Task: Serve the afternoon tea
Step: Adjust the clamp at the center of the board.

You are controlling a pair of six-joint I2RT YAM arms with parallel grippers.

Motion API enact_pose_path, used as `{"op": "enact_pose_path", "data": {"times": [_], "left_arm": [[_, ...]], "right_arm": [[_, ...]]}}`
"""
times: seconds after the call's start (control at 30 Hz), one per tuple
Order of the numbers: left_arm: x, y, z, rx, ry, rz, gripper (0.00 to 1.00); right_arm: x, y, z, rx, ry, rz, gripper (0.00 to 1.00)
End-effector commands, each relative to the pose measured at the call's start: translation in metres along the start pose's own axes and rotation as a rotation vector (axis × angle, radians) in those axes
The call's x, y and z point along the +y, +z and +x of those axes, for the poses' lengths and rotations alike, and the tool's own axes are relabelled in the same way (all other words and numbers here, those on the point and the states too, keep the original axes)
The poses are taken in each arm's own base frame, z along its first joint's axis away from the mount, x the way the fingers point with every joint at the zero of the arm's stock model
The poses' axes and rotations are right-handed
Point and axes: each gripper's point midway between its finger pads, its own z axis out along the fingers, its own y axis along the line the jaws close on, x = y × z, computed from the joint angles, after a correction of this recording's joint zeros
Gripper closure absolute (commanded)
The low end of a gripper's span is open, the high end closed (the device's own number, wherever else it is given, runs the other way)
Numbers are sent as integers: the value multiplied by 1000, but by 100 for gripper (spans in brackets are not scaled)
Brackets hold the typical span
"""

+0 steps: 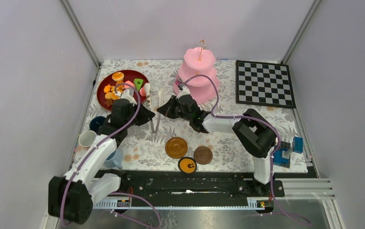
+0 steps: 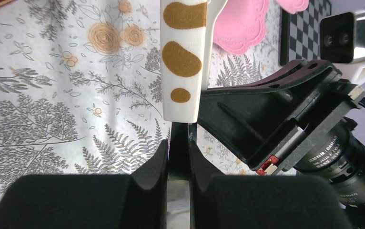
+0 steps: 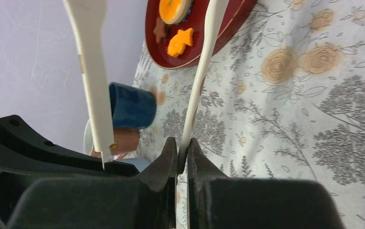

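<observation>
White tongs with brown spots (image 1: 155,109) are held between my two grippers above the floral cloth. My left gripper (image 1: 145,114) is shut on one tong arm (image 2: 183,62), which runs up from its fingertips (image 2: 178,143). My right gripper (image 1: 165,109) is shut on the other arm (image 3: 199,81), seen edge-on at its tips (image 3: 182,145). The pink three-tier cake stand (image 1: 198,76) is behind the right gripper. A dark-red plate (image 1: 102,95) holds small pastries (image 1: 117,76), among them an orange star (image 3: 180,42). The dark-blue cup (image 1: 96,124), white cup (image 1: 86,139) and light-blue cup (image 1: 116,157) stand at the left.
Two brown saucers (image 1: 176,147) (image 1: 203,155) and a black-rimmed orange disc (image 1: 187,165) lie near the front edge. The chessboard (image 1: 265,83) is at the back right. Blue blocks (image 1: 288,150) sit at the front right. Grey walls enclose the table.
</observation>
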Motion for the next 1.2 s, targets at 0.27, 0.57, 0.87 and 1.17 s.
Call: {"op": "enact_pose_path", "data": {"times": [0.27, 0.57, 0.87, 1.17], "left_arm": [[14, -25, -61, -292, -32, -63, 100], [-17, -8, -31, -80, 41, 135, 64], [-23, -40, -19, -77, 137, 170, 20], [-19, -32, -17, -26, 114, 135, 1]], "right_arm": [[-107, -10, 15, 42, -72, 275, 100], [-47, -24, 6, 21, -114, -51, 100], [-38, -41, -17, -5, -65, -108, 100], [-73, -38, -41, -99, -142, 419, 100]]}}
